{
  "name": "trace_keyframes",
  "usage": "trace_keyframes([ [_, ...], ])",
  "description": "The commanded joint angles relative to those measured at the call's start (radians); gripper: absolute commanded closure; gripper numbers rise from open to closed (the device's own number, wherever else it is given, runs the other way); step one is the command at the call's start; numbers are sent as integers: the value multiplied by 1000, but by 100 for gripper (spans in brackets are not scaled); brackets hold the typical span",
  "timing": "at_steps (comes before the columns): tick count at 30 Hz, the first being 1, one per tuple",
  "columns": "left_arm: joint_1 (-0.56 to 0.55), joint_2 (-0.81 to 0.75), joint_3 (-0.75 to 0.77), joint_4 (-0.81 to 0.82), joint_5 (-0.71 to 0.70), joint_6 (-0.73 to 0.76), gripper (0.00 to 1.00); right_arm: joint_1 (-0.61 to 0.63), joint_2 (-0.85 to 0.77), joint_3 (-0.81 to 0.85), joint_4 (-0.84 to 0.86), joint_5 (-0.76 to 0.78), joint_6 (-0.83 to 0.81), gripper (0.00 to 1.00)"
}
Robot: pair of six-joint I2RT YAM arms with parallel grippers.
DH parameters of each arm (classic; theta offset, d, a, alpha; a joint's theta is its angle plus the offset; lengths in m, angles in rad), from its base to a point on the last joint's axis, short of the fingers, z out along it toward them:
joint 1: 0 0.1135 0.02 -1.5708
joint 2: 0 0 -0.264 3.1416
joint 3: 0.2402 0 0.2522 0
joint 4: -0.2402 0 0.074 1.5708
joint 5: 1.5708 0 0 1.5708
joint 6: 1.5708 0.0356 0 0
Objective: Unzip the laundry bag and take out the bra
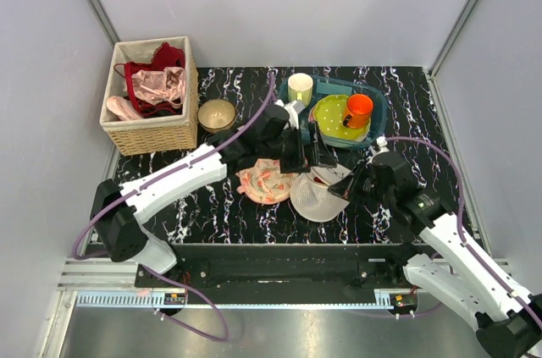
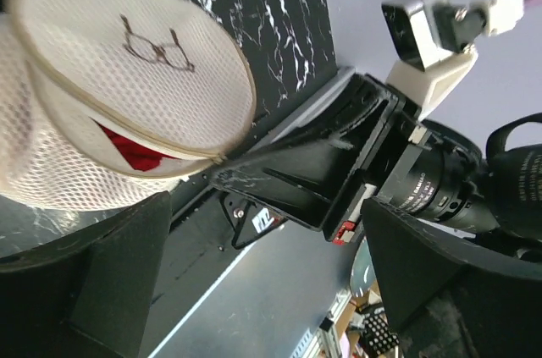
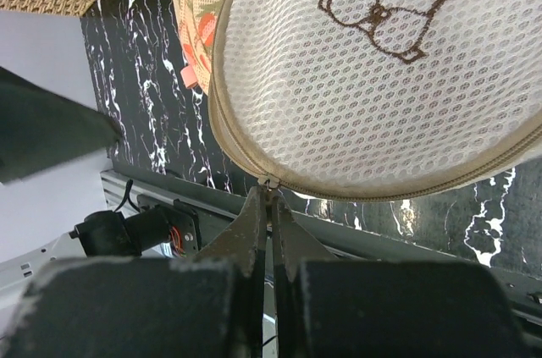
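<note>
The laundry bag is a round white mesh pouch lying on the black marbled table. Its lid is partly unzipped and lifted. In the gap shows red fabric, apparently the bra. My right gripper is shut on the zip pull at the bag's rim, seen from above at the bag's right side. My left gripper hovers just behind the bag, wide open, with nothing between its fingers. From above, the left gripper sits over the bag's far edge.
A peach floral cloth lies left of the bag. Behind stand a wicker basket of garments, a small bowl, a cream cup, and a blue tray holding a green spotted plate and an orange cup.
</note>
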Motion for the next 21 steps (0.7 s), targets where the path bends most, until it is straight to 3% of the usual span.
trace_keyframes([
  [1,-34,51,-31,61,-34,-98,5,4,19,40,74,-19,-17,100],
  [10,-52,9,-157,101,-131,-293,2,4,-16,15,54,-19,-8,100],
  [21,-46,17,-225,218,-99,-402,2,4,-41,14,41,-19,-5,100],
])
